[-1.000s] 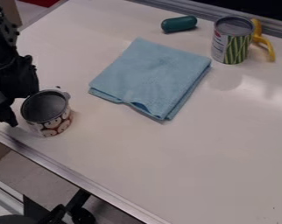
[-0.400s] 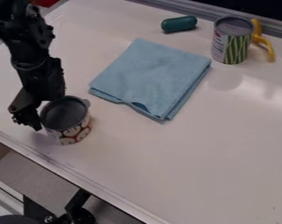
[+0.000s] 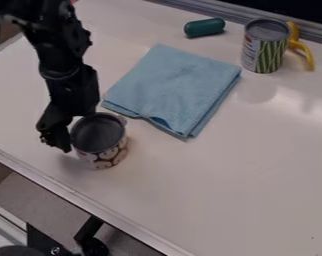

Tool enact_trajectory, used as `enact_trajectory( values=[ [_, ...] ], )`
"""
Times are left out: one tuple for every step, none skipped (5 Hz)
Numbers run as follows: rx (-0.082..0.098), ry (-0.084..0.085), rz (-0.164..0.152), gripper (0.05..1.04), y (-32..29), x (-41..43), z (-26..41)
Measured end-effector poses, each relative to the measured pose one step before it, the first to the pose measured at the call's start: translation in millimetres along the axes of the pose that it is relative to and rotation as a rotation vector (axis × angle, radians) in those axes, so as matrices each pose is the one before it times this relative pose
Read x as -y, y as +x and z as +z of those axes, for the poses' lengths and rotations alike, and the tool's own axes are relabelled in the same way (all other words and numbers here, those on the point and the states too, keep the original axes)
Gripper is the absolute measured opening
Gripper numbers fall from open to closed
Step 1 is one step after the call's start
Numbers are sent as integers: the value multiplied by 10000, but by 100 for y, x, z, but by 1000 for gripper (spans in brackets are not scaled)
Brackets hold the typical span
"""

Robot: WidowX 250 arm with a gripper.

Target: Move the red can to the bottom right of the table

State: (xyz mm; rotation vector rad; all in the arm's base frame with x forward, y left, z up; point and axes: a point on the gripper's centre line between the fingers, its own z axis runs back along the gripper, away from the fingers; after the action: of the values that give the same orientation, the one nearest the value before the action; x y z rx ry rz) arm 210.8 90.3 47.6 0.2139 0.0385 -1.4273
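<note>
The fingers (image 3: pixel 56 136) stood apart against the red can (image 3: pixel 105 157), labelled with round shapes; the striped can (image 3: pixel 264 54) bore green-patterned paper and tiny print.

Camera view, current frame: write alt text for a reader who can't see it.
A black robot gripper is at the left of a red-and-white can on a white table. A folded blue cloth lies beyond the can; farther back are a dark green capsule-shaped object, a green-labelled can and a yellow object.
</note>
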Motion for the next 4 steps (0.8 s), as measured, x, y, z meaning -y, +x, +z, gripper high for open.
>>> enact_trajectory(
  values=[
    [35, -26, 282, 1000, 3093, 309, -104],
    [-18, 159, 113, 1000, 2640, 113, 158],
    [265, -37, 266, 1000, 2102, 374, 247],
    [80, -91, 188, 1000, 2078, 716, 346]
  ],
)
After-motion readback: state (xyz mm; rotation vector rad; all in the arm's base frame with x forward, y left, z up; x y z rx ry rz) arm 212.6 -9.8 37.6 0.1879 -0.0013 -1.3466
